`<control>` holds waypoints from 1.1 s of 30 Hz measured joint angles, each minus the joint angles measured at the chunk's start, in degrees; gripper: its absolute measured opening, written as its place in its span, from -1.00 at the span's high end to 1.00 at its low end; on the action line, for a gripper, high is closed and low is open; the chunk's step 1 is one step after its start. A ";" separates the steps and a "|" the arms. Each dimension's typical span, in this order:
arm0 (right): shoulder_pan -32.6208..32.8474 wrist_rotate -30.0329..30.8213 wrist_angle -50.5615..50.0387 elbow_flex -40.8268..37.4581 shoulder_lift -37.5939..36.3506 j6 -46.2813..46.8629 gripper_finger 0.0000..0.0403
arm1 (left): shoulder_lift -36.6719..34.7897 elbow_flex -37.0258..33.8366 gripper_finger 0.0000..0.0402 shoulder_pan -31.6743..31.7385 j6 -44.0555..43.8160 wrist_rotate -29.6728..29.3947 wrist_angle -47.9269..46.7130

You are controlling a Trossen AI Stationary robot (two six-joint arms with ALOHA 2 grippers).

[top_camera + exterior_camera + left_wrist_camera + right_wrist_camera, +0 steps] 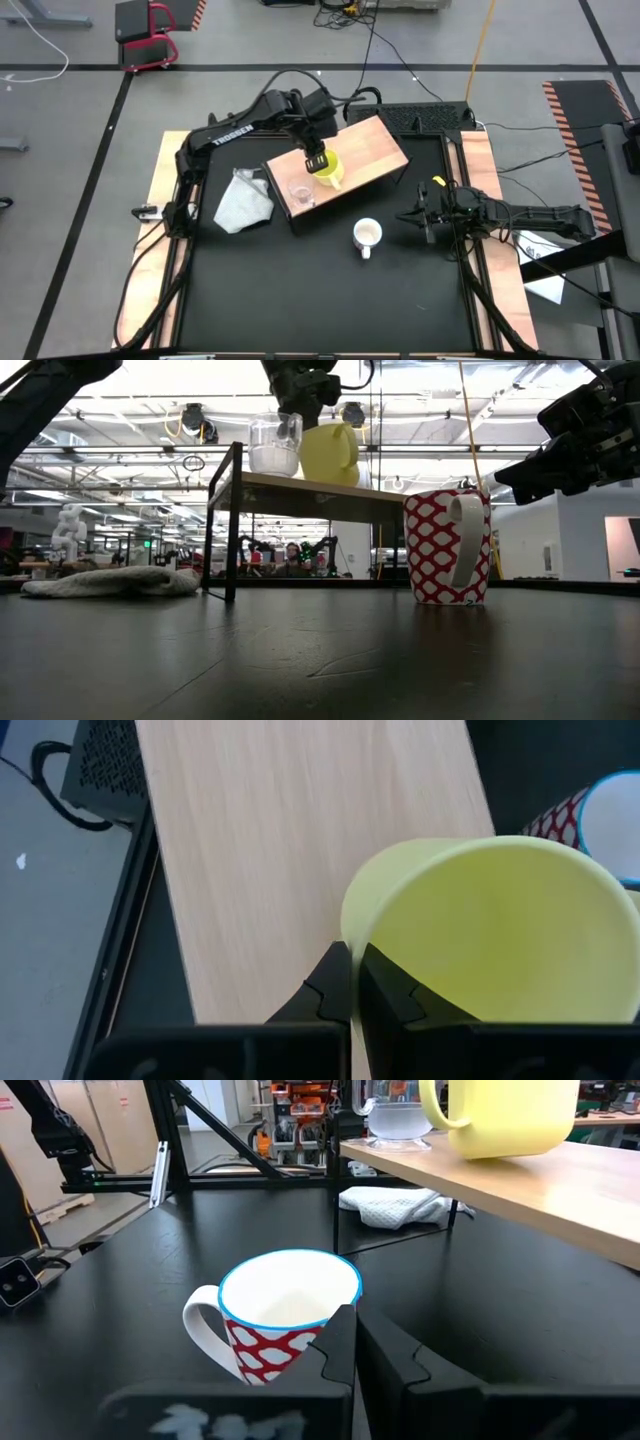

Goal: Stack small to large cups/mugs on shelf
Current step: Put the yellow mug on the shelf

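Observation:
The shelf (345,152) with its pale wood top stands at the table's far middle. On it are a small clear glass cup (299,192) and, beside it, the yellow mug (330,172), on which my left gripper (316,159) is shut from above. Whether the mug's base rests on the wood or hangs just over it, I cannot tell. The white mug with the red pattern (367,235) stands upright on the black table, in front of the shelf. My right gripper (352,1342) waits shut near the table's right edge, short of the white mug (285,1320). My left gripper pinches the yellow mug's wall at the rim (352,935), one finger inside the mug and one outside. The fingers (385,995) come from above, slanting down. The mug (330,452) stays nearly upright at the shelf top, its handle turned toward the table's near side.
A crumpled white-grey cloth (243,202) lies on the table left of the shelf. The far part of the shelf's top (300,840) is bare wood. Wooden boards (160,190) border the black table on both sides.

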 joint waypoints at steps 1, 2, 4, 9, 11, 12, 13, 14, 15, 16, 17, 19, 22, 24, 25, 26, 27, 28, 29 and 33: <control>0.00 0.00 0.00 0.00 0.00 0.02 1.00 | 0.09 0.00 0.98 0.00 0.00 0.13 0.24; 0.00 0.00 0.00 -0.01 0.09 0.12 1.00 | 0.10 0.00 0.98 0.01 0.00 0.11 0.22; -0.02 0.00 -0.02 0.00 0.22 0.15 1.00 | 0.10 0.00 0.97 -0.01 0.04 0.03 0.03; -0.02 0.00 -0.02 -0.02 0.37 0.06 1.00 | 0.19 -0.07 0.92 -0.01 0.62 -1.81 -0.05; -0.01 0.00 -0.02 0.00 0.37 0.03 1.00 | 0.19 -0.07 0.92 -0.02 0.76 -1.90 -0.05; 0.00 0.00 -0.02 0.00 0.37 0.00 1.00 | 0.19 -0.07 0.93 -0.03 0.95 -1.93 -0.03; -0.02 0.00 -0.02 0.00 0.37 0.00 1.00 | 0.19 -0.07 0.93 -0.03 1.26 -1.93 -0.03; 0.00 0.00 -0.02 0.00 0.37 0.00 1.00 | 0.19 -0.07 0.93 -0.04 1.59 -1.93 -0.03; -0.01 0.00 -0.02 0.00 0.37 0.00 1.00 | 0.18 -0.07 0.93 -0.13 1.93 -1.98 -0.04; 0.00 0.00 -0.02 -0.01 0.37 -0.01 1.00 | 0.05 -0.09 0.91 -0.20 2.16 -2.12 -0.05; -0.02 0.00 -0.02 -0.02 0.37 -0.02 1.00 | 0.04 -0.05 0.90 -0.24 2.30 -2.64 -0.07; 0.00 0.00 -0.02 -0.02 0.37 -0.11 1.00 | 0.08 0.83 0.88 -0.38 2.36 -4.19 -0.62; -0.02 0.00 0.00 -0.02 0.37 -0.24 1.00 | 0.15 2.67 0.88 -0.60 2.34 -5.88 -0.76; 0.00 0.00 0.02 0.00 0.37 -0.26 1.00 | 0.15 4.04 0.89 -0.80 2.30 -6.14 -0.73; -0.01 0.00 0.04 0.00 0.37 -0.26 1.00 | 0.15 4.65 0.89 -0.99 2.25 -6.01 -0.59; -0.01 0.00 0.04 -0.02 0.37 -0.24 1.00 | 0.11 4.95 0.90 -1.22 2.25 -5.99 -0.37; -0.01 0.00 0.04 -0.01 0.37 -0.25 1.00 | 0.05 4.96 0.91 -1.49 2.17 -5.94 -0.04; -0.02 0.00 0.07 -0.01 0.37 -0.24 1.00 | 0.04 4.96 0.92 -1.63 1.95 -5.75 0.14; -0.01 0.00 0.07 -0.01 0.37 -0.24 1.00 | 0.04 4.96 0.92 -1.71 1.47 -5.62 0.15; -0.01 0.00 0.08 0.00 0.37 -0.11 1.00 | 0.06 4.94 0.91 -1.56 1.27 -5.40 -1.78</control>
